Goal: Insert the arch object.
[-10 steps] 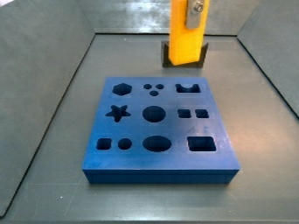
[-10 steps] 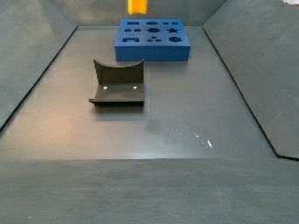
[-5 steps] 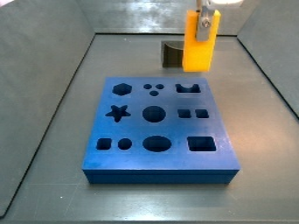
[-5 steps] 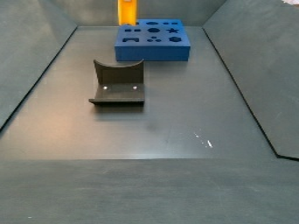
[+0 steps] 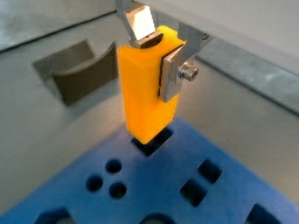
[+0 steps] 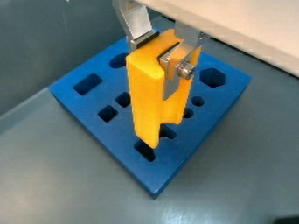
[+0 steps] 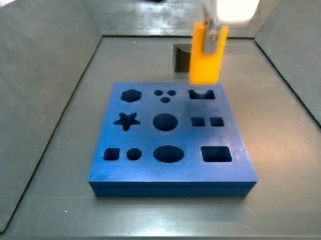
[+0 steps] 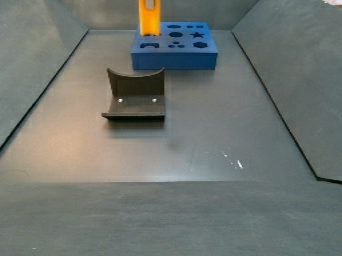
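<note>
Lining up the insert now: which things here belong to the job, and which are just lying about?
In the job:
- arch object, orange-yellow, held upright
- gripper, shut on it above the board
- blue board with shaped holes

Lying about:
- dark grey block, on the floor, apart from the board

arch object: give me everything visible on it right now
The arch object is a tall, narrow bright orange-yellow block, smooth and plastic-looking, held upright. The gripper is shut on its upper end, silver finger plates on opposite faces. Its lower end is at an arch-shaped hole near the edge of the blue board; whether it has entered cannot be told. In both side views it stands over the board's edge. Its arch notch is visible at the lower end.
</note>
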Tool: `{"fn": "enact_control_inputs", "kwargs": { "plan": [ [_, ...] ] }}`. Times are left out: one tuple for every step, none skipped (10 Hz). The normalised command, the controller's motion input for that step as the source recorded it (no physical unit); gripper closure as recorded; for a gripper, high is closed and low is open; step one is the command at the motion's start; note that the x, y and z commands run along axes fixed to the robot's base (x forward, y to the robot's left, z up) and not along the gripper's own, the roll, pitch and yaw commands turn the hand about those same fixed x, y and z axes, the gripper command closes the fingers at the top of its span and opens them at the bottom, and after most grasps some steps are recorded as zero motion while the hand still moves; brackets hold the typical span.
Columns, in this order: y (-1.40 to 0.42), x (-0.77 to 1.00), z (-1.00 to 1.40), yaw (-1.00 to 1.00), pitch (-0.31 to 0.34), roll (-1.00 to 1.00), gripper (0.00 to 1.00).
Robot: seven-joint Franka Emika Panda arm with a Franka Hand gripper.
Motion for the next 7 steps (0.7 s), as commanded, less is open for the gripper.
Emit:
{"fn": "enact_control_inputs", "kwargs": {
  "plan": [
    [-0.05,-0.23,-0.53,0.31,0.026,0.1,1.0],
    [-0.05,-0.15,-0.48,0.3,0.046,0.08,1.0],
    [0.0,0.09,-0.26,0.08,0.091,0.03,1.0],
    [0.0,0.31,-0.08,-0.01,0.146,0.0,1.0],
    [0.02,0.43,-0.05,-0.23,0.217,0.0,1.0],
    [0.0,0.4,-0.12,-0.29,0.18,0.0,1.0],
    [0.0,0.43,-0.21,-0.3,0.154,-0.01,1.0]
  ]
}}
